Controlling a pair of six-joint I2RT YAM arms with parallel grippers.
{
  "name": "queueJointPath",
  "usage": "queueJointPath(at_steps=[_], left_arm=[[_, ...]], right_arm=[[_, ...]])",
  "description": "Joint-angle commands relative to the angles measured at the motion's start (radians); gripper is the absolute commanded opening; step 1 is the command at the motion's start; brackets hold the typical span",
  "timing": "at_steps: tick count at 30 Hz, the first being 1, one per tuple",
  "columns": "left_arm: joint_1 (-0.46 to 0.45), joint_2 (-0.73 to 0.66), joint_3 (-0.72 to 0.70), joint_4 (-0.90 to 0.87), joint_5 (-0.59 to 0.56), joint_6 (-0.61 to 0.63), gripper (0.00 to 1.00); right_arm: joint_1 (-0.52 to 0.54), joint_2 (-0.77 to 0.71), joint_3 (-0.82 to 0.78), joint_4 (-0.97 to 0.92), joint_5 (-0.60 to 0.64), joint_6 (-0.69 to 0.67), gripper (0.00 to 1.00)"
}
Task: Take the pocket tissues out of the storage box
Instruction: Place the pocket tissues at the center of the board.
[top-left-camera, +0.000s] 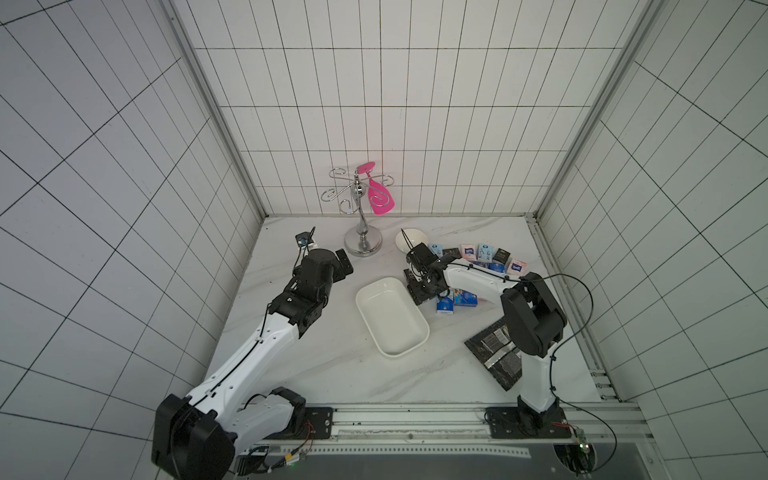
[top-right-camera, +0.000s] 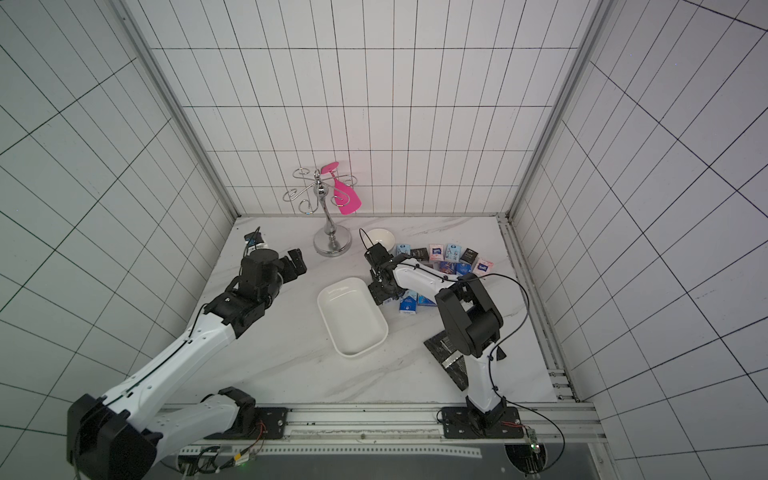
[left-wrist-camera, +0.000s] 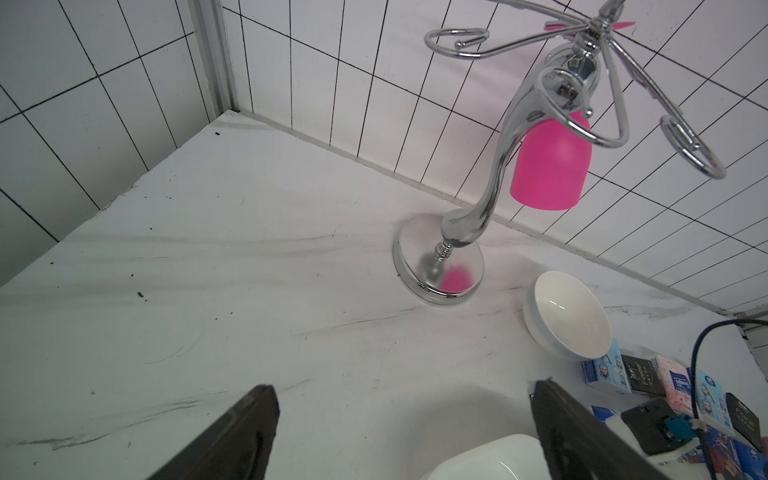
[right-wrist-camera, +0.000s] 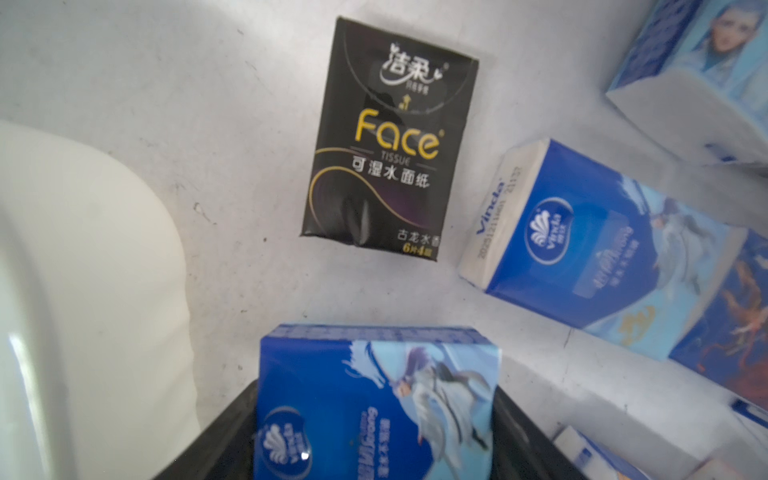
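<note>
Pocket tissues (top-left-camera: 484, 251) all lie on the table (top-left-camera: 316, 353). None are in the storage box (top-left-camera: 390, 320), which sits mid-table, bare inside in both top views. Back row, right of the box: six packets countable, two light blue, two black, two pink. In front of that row are several dark blue ones, partly under the right arm, count unclear. Right gripper (right-wrist-camera: 374, 397) is low, just beside the box's far right corner, jaws clamped on one dark blue packet (right-wrist-camera: 365, 370) (it fills the gap side to side). Right wrist view: one black packet (right-wrist-camera: 386, 137) lies flat on the table ahead, apart from the box wall, with two more blue packets off to the side. Left gripper (left-wrist-camera: 403, 388) hovers over bare table left of the box, jaws wide apart, nothing between. At the back: one white bowl (left-wrist-camera: 567, 316) and one chrome stand (top-left-camera: 363, 245) with one pink cup (top-left-camera: 380, 199) hanging. Foil pouches (top-left-camera: 494, 349) lie front right, partly under the arm, count unclear.
</note>
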Motion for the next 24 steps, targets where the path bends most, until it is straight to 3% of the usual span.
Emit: queueJointPath(at_steps=[1, 24], left_arm=[[0.006, 0.000, 0.003, -0.001, -0.002, 0.009, 0.99], [0.006, 0.001, -0.006, 0.002, -0.005, 0.007, 0.99]], right_arm=[[0.001, -0.007, 0.034, -0.018, -0.016, -0.002, 0.77], [-0.017, 0.036, 0.084, -0.026, -0.006, -0.011, 0.84]])
